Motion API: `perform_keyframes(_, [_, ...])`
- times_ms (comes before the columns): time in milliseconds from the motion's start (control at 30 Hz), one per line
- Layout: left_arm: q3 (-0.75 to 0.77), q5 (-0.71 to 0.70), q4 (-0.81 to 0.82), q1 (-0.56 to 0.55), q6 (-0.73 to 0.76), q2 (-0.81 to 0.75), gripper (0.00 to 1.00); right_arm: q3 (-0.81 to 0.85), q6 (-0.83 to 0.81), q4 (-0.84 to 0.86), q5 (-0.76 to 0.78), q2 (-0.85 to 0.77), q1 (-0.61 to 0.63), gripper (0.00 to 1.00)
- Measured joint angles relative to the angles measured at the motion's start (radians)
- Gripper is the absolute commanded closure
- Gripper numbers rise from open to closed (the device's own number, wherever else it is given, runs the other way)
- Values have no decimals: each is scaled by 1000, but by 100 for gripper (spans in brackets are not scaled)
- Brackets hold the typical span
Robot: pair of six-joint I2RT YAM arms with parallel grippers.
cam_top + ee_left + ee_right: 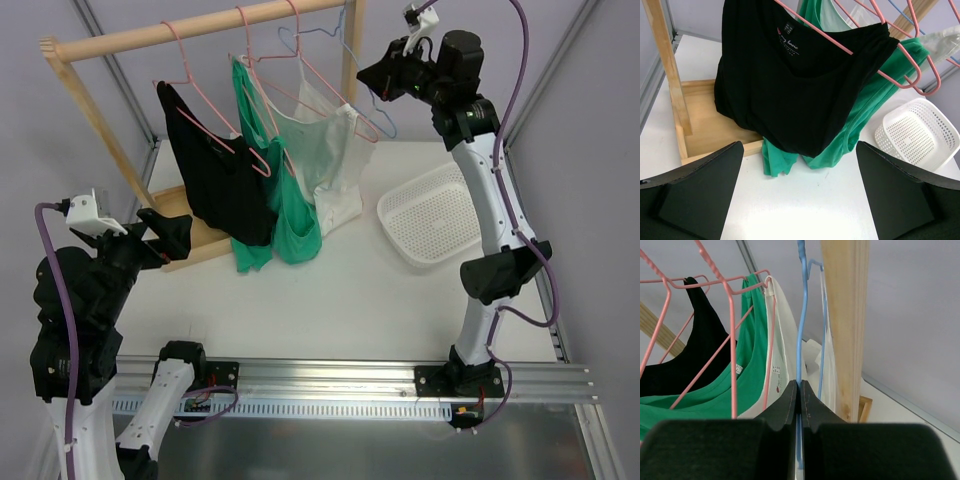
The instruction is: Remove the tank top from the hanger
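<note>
Right gripper (pixel 800 390): pressed together on the wire of the blue hanger (pixel 800 310), high beside the right post (pixel 845 315) of the rack, over the far edge of the table (pixel 360 290).
Left gripper (pixel 799 165): spread wide, holding nothing, high near the table's left edge, facing the black tank top (pixel 790 85).
White tank top (pixel 328 150): hangs just beside the pinched wire, at the right end of the rail (pixel 200 30); whether carried by the blue hanger or a pink hanger (pixel 732 340), cannot tell.
Green tank top (pixel 290 200): hangs between black and white.
Risk, slip: thin wire between flat pads; likely to twist or slide out under a pull.
Risk, snag: hangers crowded and overlapping; lifting one probably drags or unhooks its neighbours.
Risk, tipping: sideways pull on the rail may rock the rack.
Risk, wrong piece: blue hanger possibly bare, so no garment freed.
</note>
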Motion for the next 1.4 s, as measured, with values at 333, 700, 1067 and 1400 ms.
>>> perform_keyframes(333, [0, 0, 0, 0, 0, -14, 1, -1, -3, 17, 37, -34, 28, 100])
perform_keyframes(700, [0, 7, 2, 0, 0, -18, 1, -27, -10, 59, 84, -165, 29, 100])
perform_keyframes(1067, [5, 48, 4, 0, 8, -13, 1, -204, -32, 100, 151, -343, 29, 100])
perform_keyframes(1400, [33, 233, 39, 0, 13, 62, 1, -535, -40, 67, 331, -739, 28, 100])
